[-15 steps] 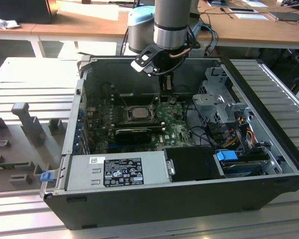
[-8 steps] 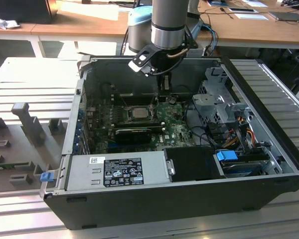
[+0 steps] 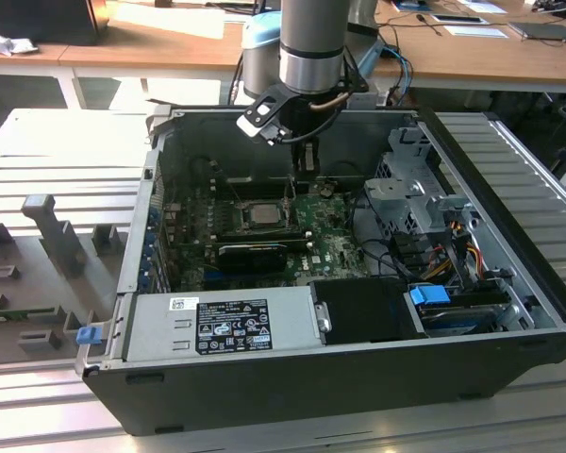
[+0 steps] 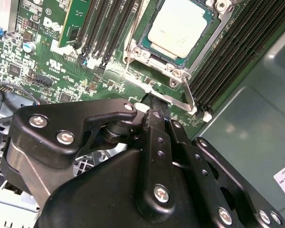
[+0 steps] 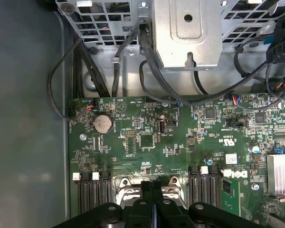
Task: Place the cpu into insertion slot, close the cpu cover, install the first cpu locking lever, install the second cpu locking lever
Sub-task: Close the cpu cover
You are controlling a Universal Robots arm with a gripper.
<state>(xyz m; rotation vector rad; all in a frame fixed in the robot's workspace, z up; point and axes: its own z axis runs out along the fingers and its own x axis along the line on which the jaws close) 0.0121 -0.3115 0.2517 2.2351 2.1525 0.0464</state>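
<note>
Inside the computer case (image 3: 358, 377), the tool (image 3: 307, 172) hangs just beside the cpu (image 3: 261, 213).

Exterior view: raised, set back, looks down into open computer case (image 3: 311, 387). Second wrist view: close behind tool (image 4: 154, 102), faces cpu (image 4: 180, 26). First wrist view: wider, over tool, faces motherboard (image 5: 147, 137) and drive cage (image 5: 190, 33). All share motherboard.
</note>
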